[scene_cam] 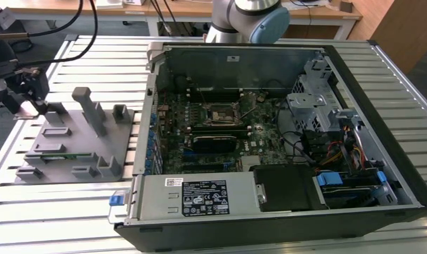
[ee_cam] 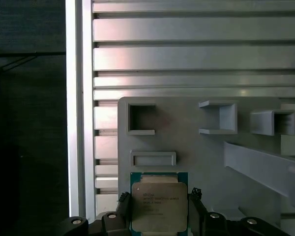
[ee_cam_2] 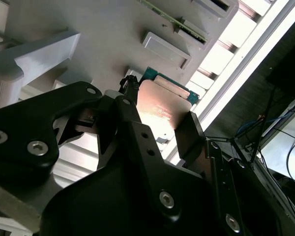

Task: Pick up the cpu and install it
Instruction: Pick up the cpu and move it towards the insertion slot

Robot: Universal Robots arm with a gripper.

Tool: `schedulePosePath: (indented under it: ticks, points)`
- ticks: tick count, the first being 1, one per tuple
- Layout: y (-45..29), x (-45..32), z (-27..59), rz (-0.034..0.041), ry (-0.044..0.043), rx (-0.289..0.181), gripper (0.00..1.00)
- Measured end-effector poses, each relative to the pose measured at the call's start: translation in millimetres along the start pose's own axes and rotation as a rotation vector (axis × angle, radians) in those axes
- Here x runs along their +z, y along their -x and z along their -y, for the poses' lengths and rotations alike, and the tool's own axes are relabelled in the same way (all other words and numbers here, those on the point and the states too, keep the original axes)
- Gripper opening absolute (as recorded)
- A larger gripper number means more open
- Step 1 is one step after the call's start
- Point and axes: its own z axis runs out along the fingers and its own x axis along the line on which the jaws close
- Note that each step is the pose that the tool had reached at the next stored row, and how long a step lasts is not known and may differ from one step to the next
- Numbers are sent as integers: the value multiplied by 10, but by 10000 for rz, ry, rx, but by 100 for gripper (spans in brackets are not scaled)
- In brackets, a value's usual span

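My arm's wrist end hangs low over the left edge of the grey moulded holder (scene_cam: pixel 75 136), at the exterior view's left. In the first wrist view the pincer (ee_cam: pixel 159 211) is narrow, closed on the cpu (ee_cam: pixel 159 202), with a black finger (ee_cam: pixel 124 209) pressed on each of two opposite sides. The cpu is held above the holder's edge, just beside a shallow rectangular pocket (ee_cam: pixel 153 159). Past that edge the ribbed aluminium desk (ee_cam: pixel 187 59) runs in open slats. The cpu's top is matte silver with a thin green rim. The open black computer case (scene_cam: pixel 403 159) stands well apart, to the right.
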Motion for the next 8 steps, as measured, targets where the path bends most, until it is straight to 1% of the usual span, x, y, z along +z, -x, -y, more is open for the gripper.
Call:
schedulePosePath:
  ticks: [8]
  points:
    - [0,-64,-6,-1,-1,1,54]
